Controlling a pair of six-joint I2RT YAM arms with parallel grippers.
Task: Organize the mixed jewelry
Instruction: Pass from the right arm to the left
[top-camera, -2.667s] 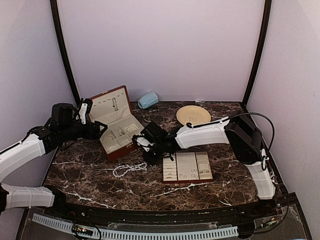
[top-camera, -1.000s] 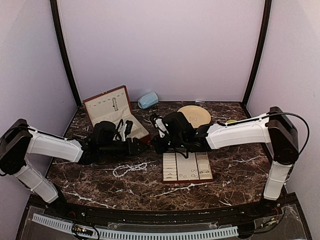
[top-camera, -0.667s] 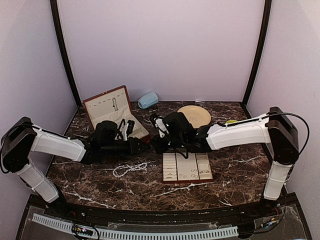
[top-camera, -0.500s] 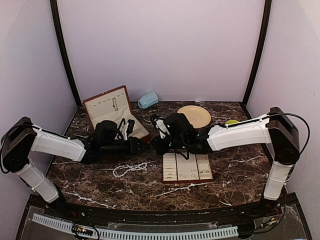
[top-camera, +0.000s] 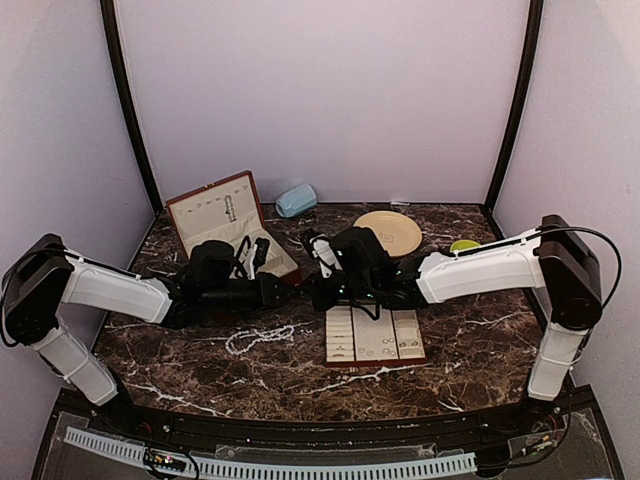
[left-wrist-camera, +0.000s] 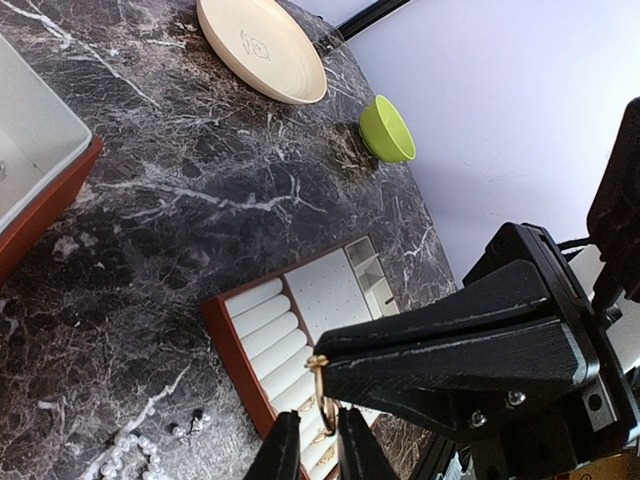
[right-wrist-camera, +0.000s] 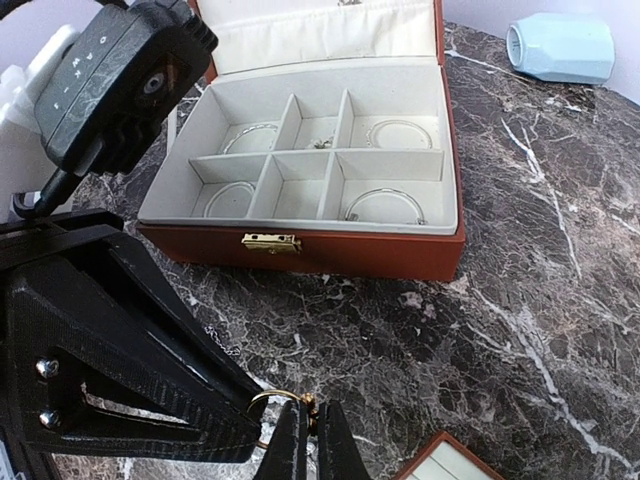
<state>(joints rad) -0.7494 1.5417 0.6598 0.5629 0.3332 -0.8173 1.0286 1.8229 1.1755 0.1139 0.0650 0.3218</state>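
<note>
A small gold ring (left-wrist-camera: 322, 395) hangs in mid-air between both grippers, above the table between the box and the tray. My right gripper (right-wrist-camera: 308, 440) is shut on its knobbed end, and the ring (right-wrist-camera: 270, 397) arcs left into the tips of my left gripper (right-wrist-camera: 238, 418). In the left wrist view, my left gripper (left-wrist-camera: 318, 448) has closed narrowly round the ring's lower part. Below, a white pearl strand (top-camera: 258, 338) lies on the marble, with tiny silvery earrings (left-wrist-camera: 186, 428) beside it. More rings sit in the cream slotted tray (top-camera: 375, 318).
The open red-brown box (right-wrist-camera: 300, 250) holds thin bangles in its cream compartments. At the back stand a cream plate (top-camera: 388, 232), a green bowl (top-camera: 463, 245) and a pale blue object (top-camera: 296, 200). Both arms cross the table's middle.
My left gripper's jaws have narrowed round the ring while both arms came together, tip to tip. My right gripper has kept its grip.
</note>
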